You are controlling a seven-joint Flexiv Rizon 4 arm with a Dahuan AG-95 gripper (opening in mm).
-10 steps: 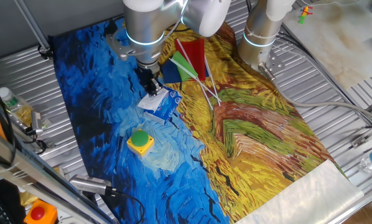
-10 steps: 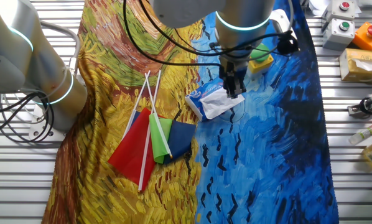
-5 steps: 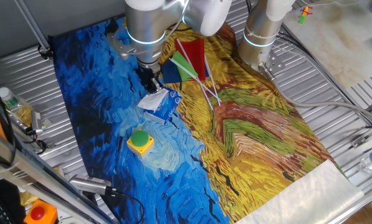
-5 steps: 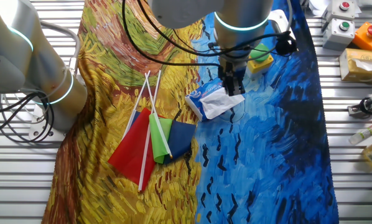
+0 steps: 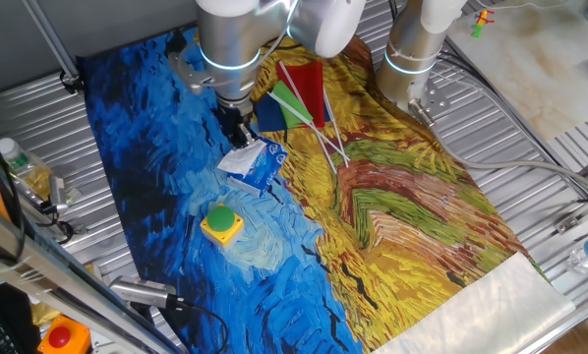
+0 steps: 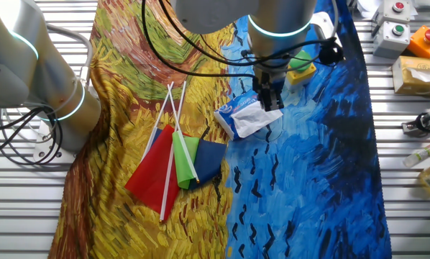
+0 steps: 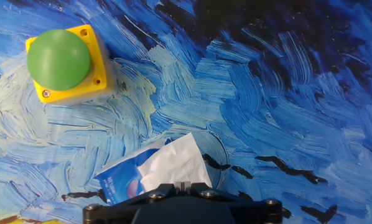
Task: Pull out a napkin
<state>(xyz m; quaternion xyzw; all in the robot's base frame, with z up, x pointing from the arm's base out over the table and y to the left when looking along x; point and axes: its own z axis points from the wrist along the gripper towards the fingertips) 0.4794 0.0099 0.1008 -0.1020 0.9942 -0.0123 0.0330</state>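
Observation:
The blue tissue packet [image 5: 262, 169] lies on the painted cloth near the middle of the table. A creased white napkin [image 5: 239, 158] sticks up out of its opening. My gripper [image 5: 240, 138] stands straight above the packet, shut on the napkin's upper edge. In the other fixed view the gripper [image 6: 267, 103] pinches the napkin [image 6: 254, 119] over the packet [image 6: 231, 115]. In the hand view the napkin [image 7: 176, 163] fans out from my closed gripper [image 7: 183, 185], with the packet [image 7: 120, 180] to its left.
A yellow box with a green button [image 5: 220, 223] sits just in front of the packet. Red, green and blue flags on white sticks [image 5: 299, 93] lie behind it. A second robot arm's base [image 5: 412, 59] stands at the cloth's far edge.
My gripper has closed, now holding the napkin. The packet has not moved.

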